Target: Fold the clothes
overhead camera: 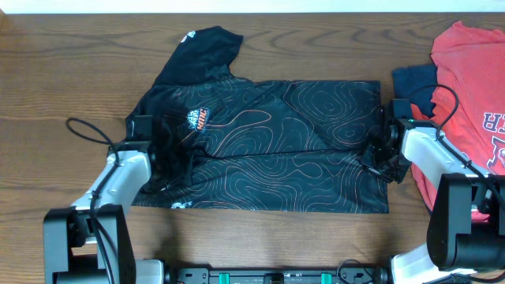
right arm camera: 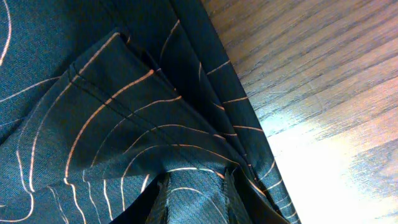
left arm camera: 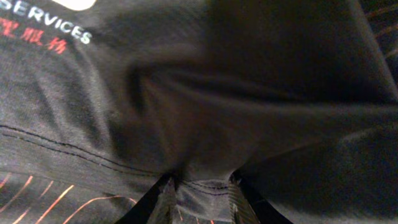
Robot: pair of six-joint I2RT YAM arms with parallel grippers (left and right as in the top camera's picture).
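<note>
The clothes, a black shirt (overhead camera: pixel 300 158) with fine orange contour lines, lie spread across the table with one sleeve (overhead camera: pixel 201 51) pointing to the far side. My left gripper (overhead camera: pixel 177 150) sits on the shirt's left part near the chest logo (overhead camera: pixel 197 120). It is part open over the black shirt (left arm camera: pixel 200 196). My right gripper (overhead camera: pixel 372 150) is at the shirt's right edge, part open at the fabric. In the right wrist view the fabric rises in a tent (right arm camera: pixel 124 106) beside the bare wooden table (right arm camera: pixel 311 74).
A red shirt (overhead camera: pixel 473 79) with white lettering lies at the right edge, over a dark blue garment (overhead camera: pixel 414 83). Bare wooden table (overhead camera: pixel 63 79) shows to the left and behind. A black cable (overhead camera: pixel 87 130) loops beside the left arm.
</note>
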